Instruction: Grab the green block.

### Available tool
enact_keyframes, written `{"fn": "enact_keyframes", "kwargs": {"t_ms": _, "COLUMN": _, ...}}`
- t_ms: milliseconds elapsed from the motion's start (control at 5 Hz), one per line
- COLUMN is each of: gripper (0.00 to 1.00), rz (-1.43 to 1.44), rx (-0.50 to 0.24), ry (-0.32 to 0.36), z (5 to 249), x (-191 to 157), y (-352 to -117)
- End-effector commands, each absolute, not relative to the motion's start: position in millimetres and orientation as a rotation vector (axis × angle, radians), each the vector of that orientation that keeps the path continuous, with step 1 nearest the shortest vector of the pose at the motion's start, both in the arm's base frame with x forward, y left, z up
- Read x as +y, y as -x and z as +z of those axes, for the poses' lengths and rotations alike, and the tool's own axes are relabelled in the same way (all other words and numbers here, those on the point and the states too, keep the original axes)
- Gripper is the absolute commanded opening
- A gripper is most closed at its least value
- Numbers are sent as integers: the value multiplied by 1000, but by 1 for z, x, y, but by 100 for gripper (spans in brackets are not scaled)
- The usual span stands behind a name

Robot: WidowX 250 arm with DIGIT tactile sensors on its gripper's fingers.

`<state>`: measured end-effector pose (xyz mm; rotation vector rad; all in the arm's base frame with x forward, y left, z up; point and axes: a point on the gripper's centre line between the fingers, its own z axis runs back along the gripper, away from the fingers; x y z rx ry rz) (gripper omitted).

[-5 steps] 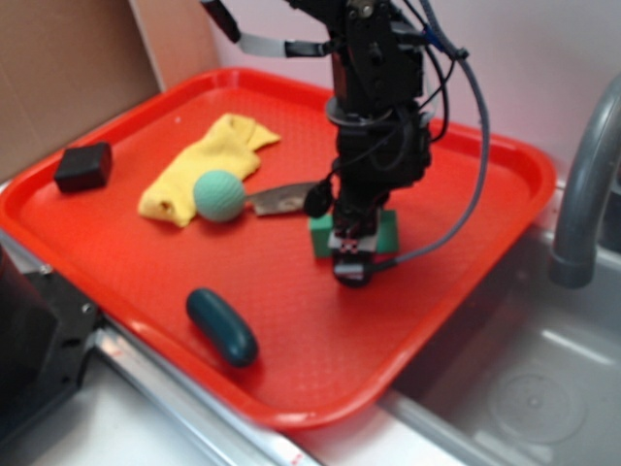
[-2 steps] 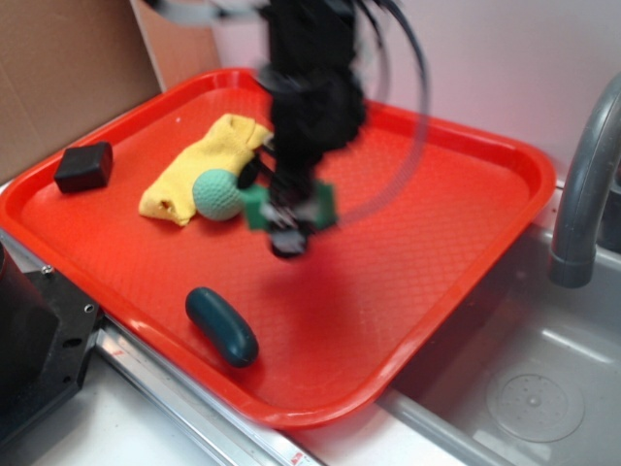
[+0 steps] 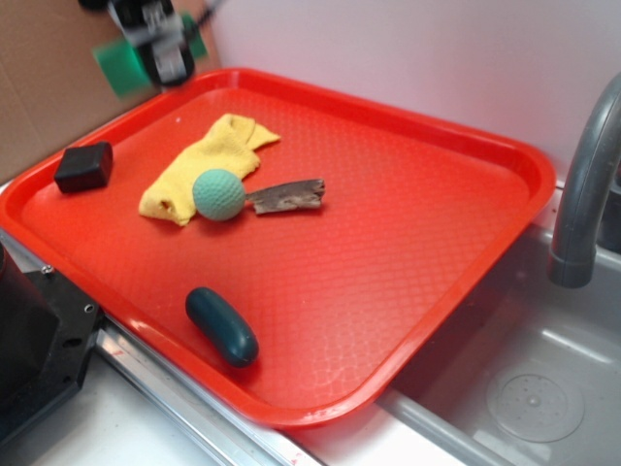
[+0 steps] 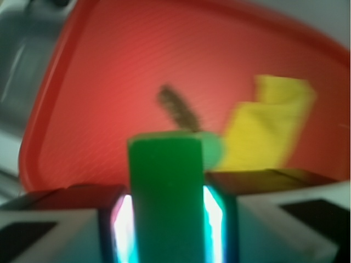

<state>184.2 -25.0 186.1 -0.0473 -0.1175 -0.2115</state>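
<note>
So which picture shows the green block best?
The wrist view: the green block fills the middle, squeezed in the claw, though it's a bit blurry. The exterior view shows the block only small and smeared at the top left, held above the red tray.

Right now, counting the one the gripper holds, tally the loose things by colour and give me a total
Green: 2, the green block in the gripper and the pale green ball
Yellow: 1, the cloth
Black: 1, the small block
Dark teal: 1, the capsule
Brown: 1, the flat scrap
Total: 6
</note>
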Motion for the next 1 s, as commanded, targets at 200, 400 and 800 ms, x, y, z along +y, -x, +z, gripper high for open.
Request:
{"fn": "enact_keyframes", "kwargs": {"t_ms": 200, "gripper": 0, "rz": -44, "rx": -77, "ry": -86, "z": 248, "x": -20, "y": -194}}
{"fn": "enact_keyframes", "kwargs": {"t_ms": 400, "gripper": 0, "rz": -41, "rx": -48, "ry": -81, "z": 230, "x": -25, "y": -192}}
{"fn": "enact_keyframes", "kwargs": {"t_ms": 800, "gripper": 0, "rz": -65, "rx": -15, "ry": -107, "z": 209, "x": -40, "y": -191}}
